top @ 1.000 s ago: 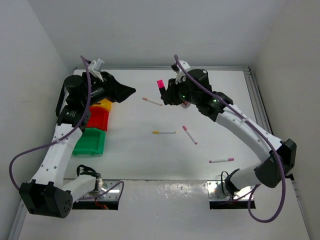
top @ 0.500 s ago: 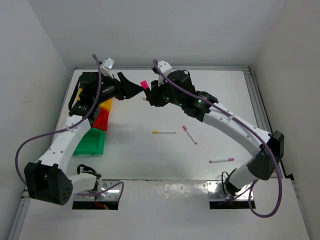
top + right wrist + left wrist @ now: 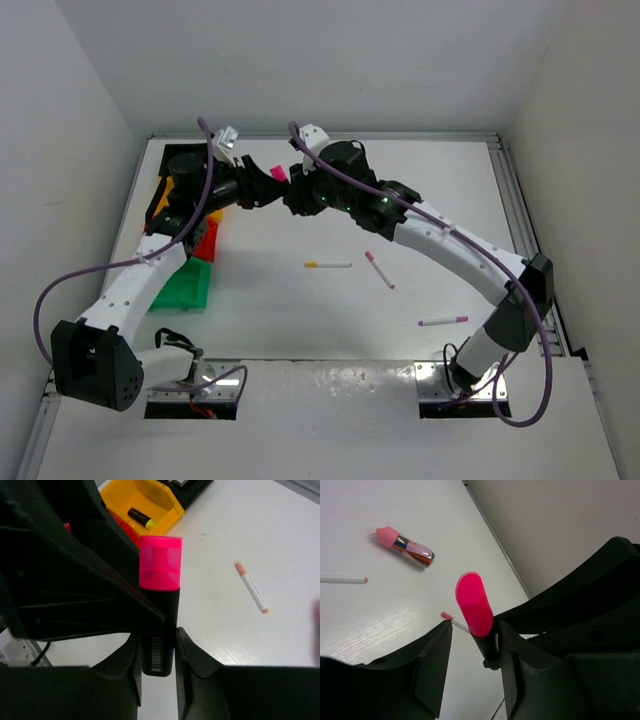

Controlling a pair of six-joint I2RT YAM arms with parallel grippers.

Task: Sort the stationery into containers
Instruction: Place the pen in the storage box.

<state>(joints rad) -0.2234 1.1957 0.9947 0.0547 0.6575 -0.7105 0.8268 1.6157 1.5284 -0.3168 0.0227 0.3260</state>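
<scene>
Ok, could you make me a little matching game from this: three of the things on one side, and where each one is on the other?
Things:
1. pink-capped marker
2. yellow-capped marker
3. orange-tipped pen

Places:
A. lying in the yellow bin
B. lying on the white table
C. gripped upright by the right gripper

Pairs: 1-C, 2-A, 3-B.

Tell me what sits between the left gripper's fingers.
The pink-capped marker, gripped by the right gripper, stands between the fingers of the open left gripper; the left wrist view shows it.
</scene>
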